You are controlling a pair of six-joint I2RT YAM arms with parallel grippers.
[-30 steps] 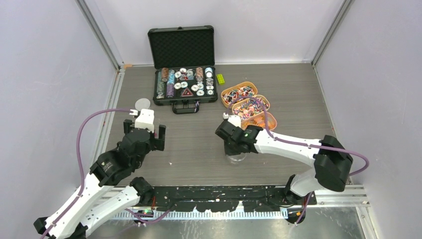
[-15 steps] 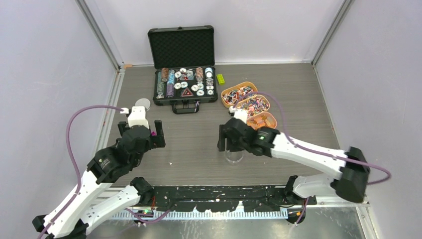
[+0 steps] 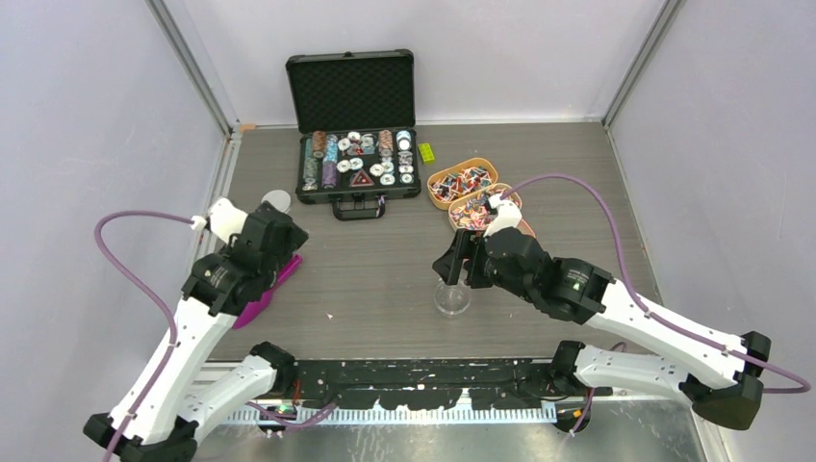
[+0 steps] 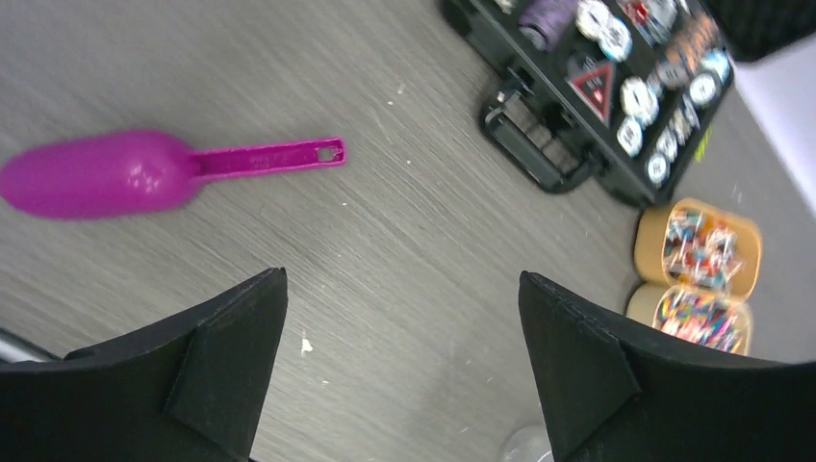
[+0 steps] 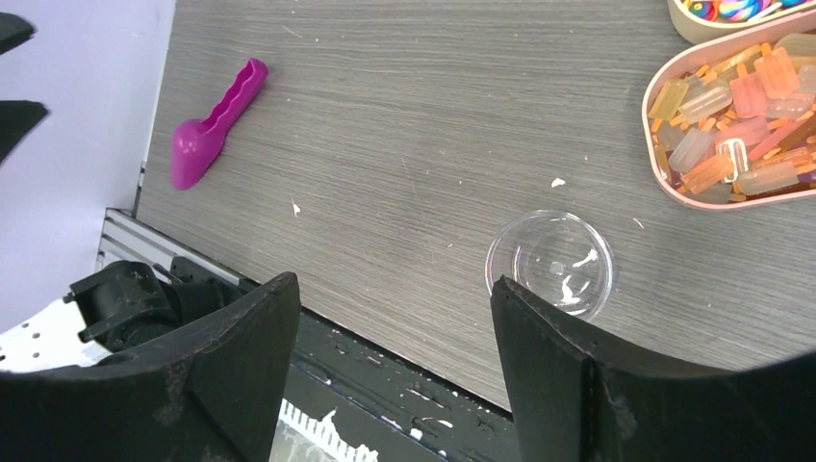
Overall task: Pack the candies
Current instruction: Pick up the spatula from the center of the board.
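Note:
The candies (image 3: 463, 180) fill orange oval trays at the right back, and one tray's candies (image 5: 736, 115) show in the right wrist view. An empty clear cup (image 3: 452, 298) stands on the table in front of them. My right gripper (image 3: 461, 263) hovers open just above and behind the cup (image 5: 550, 262), holding nothing. A magenta scoop (image 3: 264, 295) lies flat on the table at the left. My left gripper (image 3: 286, 241) hangs open above the scoop (image 4: 144, 173), apart from it. In their own wrist views both the left gripper (image 4: 401, 277) and the right gripper (image 5: 393, 282) show bare table between the fingers.
An open black case (image 3: 358, 164) of poker chips sits at the back centre, with a small yellow-green block (image 3: 426, 151) beside it. A round lid (image 3: 276, 199) lies near the left wall. The table's front rail (image 5: 385, 375) runs close below the cup.
My right gripper has opened off the clear cup and risen back toward the trays. The left gripper has turned nearly in place, and the magenta scoop now lies partly in view on the table.

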